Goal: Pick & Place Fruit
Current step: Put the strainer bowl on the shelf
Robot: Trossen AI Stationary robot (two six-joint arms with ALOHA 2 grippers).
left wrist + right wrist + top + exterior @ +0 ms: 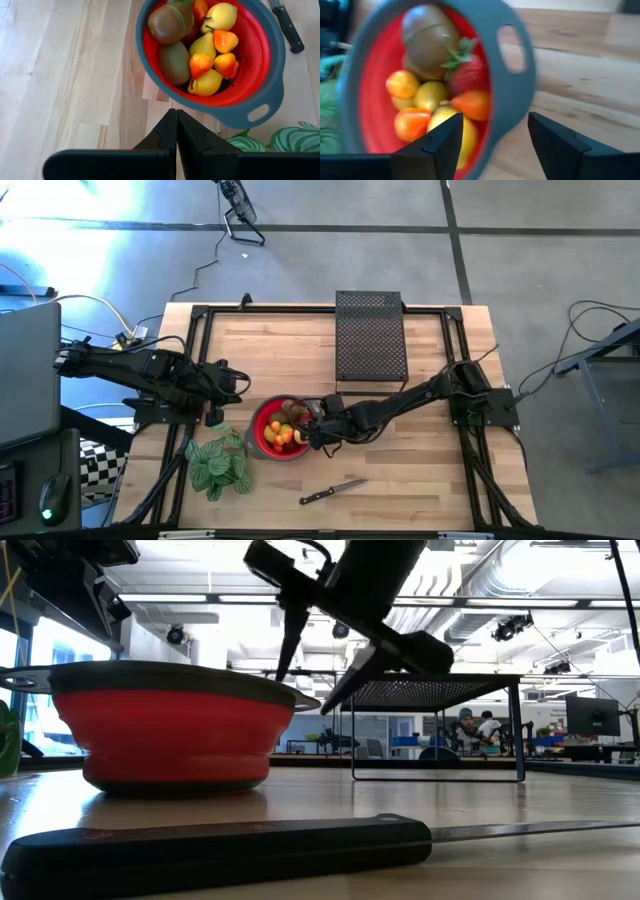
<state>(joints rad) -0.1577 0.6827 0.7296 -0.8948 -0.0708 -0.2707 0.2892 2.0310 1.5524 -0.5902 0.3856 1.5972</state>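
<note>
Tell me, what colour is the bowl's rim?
Grey-blue rim, red inside; the left wrist view shows it best.

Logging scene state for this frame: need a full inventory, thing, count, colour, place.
bowl: one, red with a grey rim, on the table between the two arms.
fruit: a pile, exact count unclear; brown kiwis, yellow and orange pieces, one red strawberry-like piece; all inside the bowl.
plant: one, green striped leaves, on the table beside the bowl, nearer the front edge.
knife: one, black handle, lying flat on the table in front of the bowl.
rack: one, black perforated metal, at the table's back edge.
table: one, light wood.
left gripper: fingers shut, beside the bowl, holding nothing.
right gripper: fingers open, over the bowl's rim, holding nothing.
</note>
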